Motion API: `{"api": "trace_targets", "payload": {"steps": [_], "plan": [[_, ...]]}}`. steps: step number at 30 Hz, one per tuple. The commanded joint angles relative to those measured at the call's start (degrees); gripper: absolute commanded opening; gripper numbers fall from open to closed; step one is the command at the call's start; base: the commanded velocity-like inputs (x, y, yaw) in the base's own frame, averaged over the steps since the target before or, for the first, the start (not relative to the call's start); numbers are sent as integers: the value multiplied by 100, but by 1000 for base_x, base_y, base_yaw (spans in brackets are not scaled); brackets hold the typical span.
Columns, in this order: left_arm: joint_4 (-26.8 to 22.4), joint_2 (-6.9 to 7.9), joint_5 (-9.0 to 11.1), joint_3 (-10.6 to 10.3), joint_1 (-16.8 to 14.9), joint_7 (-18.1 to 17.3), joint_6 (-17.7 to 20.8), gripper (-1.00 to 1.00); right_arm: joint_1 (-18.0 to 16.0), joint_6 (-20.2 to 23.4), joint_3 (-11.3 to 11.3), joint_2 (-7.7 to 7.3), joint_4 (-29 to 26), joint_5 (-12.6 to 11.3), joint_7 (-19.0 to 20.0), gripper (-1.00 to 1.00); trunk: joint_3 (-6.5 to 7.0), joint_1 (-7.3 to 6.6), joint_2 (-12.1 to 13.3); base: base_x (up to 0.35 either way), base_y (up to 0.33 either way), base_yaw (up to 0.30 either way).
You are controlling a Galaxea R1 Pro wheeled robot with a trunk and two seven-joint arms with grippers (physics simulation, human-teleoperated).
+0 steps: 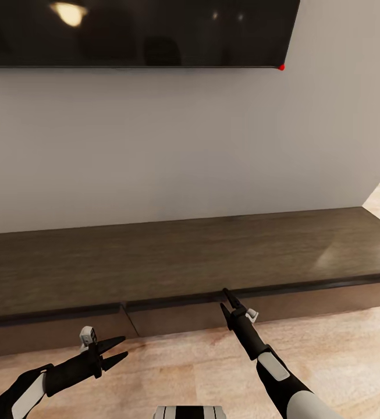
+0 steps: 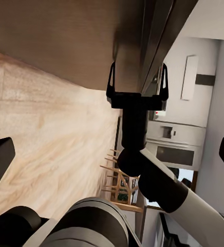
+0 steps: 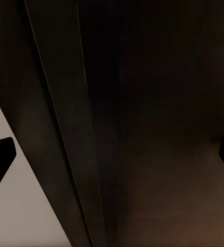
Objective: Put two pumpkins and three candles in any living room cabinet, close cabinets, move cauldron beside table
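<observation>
Cabinet (image 1: 172, 262): long low dark-brown unit against the white wall (image 1: 172, 151), slab top bare, two flat fronts below meeting at a seam just left of centre; left front looks slightly ajar at that seam, hard to tell for sure. Right gripper (image 1: 227, 302) sits up at the cabinet's top front edge, fingertips touching or nearly touching the lip above the right front; in the left wrist view the same gripper (image 2: 137, 77) shows its two fingers spread apart, straddling that dark edge, nothing between them. Right wrist view is close on dark cabinet wood (image 3: 143, 128), fingertips at the frame edges, wide apart. Left gripper (image 1: 120, 349) hangs low over the light wood floor (image 1: 184, 366), just in front of the left front, well left of the right gripper, fingers splayed and holding nothing. Above the cabinet, a wall-mounted black TV screen (image 1: 137, 32) with a red dot at its lower right corner. Left wrist view also catches a white fridge-like appliance (image 2: 179, 139) and a wooden rack (image 2: 119, 180) far behind the right arm.
</observation>
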Motion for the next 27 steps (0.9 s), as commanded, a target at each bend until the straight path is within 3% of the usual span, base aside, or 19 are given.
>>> {"api": "trace_targets", "payload": {"steps": [1, 27], "plan": [[4, 6, 47, -36, -6, -10, 53, 100, -46, 49, -33, 6, 3, -21, 0, 100, -3, -1, -2, 1, 0, 0], [13, 6, 51, -36, -6, -10, 50, 100, -46, 49, -33, 6, 3, -21, -8, 100, -3, -1, -2, -24, 0, 0]]}}
